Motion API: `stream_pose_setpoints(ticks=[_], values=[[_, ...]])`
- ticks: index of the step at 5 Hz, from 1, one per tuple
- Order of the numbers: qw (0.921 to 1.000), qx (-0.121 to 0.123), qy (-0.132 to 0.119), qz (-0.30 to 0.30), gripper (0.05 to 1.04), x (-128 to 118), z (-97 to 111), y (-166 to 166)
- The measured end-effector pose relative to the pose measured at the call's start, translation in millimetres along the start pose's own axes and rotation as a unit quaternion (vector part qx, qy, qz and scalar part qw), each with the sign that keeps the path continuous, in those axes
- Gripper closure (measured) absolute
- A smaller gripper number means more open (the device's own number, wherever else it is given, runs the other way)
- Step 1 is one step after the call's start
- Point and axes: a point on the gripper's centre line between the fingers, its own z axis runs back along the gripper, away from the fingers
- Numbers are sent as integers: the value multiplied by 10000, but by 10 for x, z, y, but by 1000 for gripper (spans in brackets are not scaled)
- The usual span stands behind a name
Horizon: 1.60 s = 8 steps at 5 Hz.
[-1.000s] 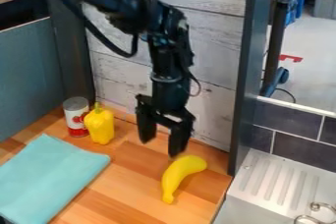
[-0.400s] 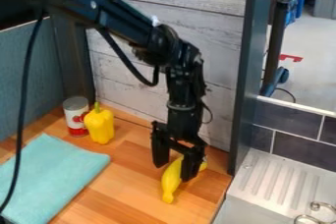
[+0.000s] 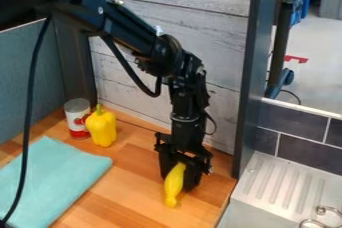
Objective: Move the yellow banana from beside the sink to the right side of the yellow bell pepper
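Observation:
Low over the wooden counter, right of centre, the black gripper (image 3: 178, 182) points down with its two fingers closed in on the yellow banana (image 3: 174, 187). The banana's narrow end sticks out toward the front of the counter, while the right finger hides its thicker far end. To the left stands a yellow bell pepper (image 3: 101, 127) with a green stem, right beside a red and white can (image 3: 77, 118). A folded light-blue cloth (image 3: 50, 179) lies flat at the counter's left front.
A whitish plank wall (image 3: 133, 82) rises behind the counter, with a dark upright post (image 3: 250, 77) at its right end. Right of the counter is a metal sink with a ridged drainboard (image 3: 284, 182). A black cable hangs down over the cloth.
The gripper has moved down and somewhat right onto the banana, and its fingers have drawn together around it. The hanging cable has come into view at the left.

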Motion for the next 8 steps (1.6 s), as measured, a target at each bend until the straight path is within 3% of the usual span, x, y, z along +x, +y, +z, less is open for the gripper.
stream_pose_setpoints(ticks=[1,2,3,4,5,6,7,8], values=[[9996,110,-32,240,476,-50,40,8],[9963,345,-275,738,476,-75,292,-9],[9859,594,-296,1534,476,-134,428,63],[9636,687,-351,2562,476,-177,594,112],[9275,482,-370,3689,476,-223,638,311],[8784,510,-487,4726,476,-205,713,493],[8416,707,-538,5328,476,-277,596,566],[8004,813,-775,5889,476,-310,481,630]])
